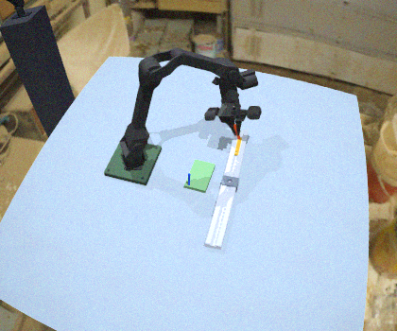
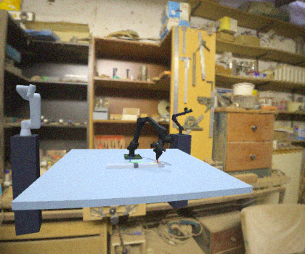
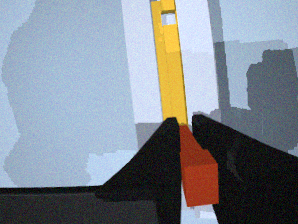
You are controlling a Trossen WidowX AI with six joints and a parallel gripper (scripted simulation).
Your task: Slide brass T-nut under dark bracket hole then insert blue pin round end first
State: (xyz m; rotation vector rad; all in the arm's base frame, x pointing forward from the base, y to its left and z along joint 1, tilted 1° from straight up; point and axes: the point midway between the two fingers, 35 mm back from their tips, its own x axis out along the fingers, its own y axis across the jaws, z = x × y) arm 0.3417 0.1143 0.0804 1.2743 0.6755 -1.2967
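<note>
While the green tray [image 1: 203,176] with the blue pin [image 1: 189,179] [image 2: 130,159] is near the middle of the top view, the gripper [image 1: 237,133] [image 2: 158,158] [image 3: 184,125], right and above it, is pinching the orange handle [image 1: 236,130] [image 2: 157,161] [image 3: 201,182]; the brass T-nut [image 1: 238,147] [image 3: 172,75] is at the upper end of the rail [image 1: 217,219] [image 2: 119,166] [image 3: 199,85].

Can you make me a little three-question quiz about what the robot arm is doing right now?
1. True or false: the gripper is holding the orange handle.
2. Which thing stands on the green tray?
A) the dark bracket
B) the blue pin
C) the yellow nut
3. Fill in the blank: the dark bracket sits across the silver ____.

Key: 1. true; 2. B, the blue pin; 3. rail.
</note>
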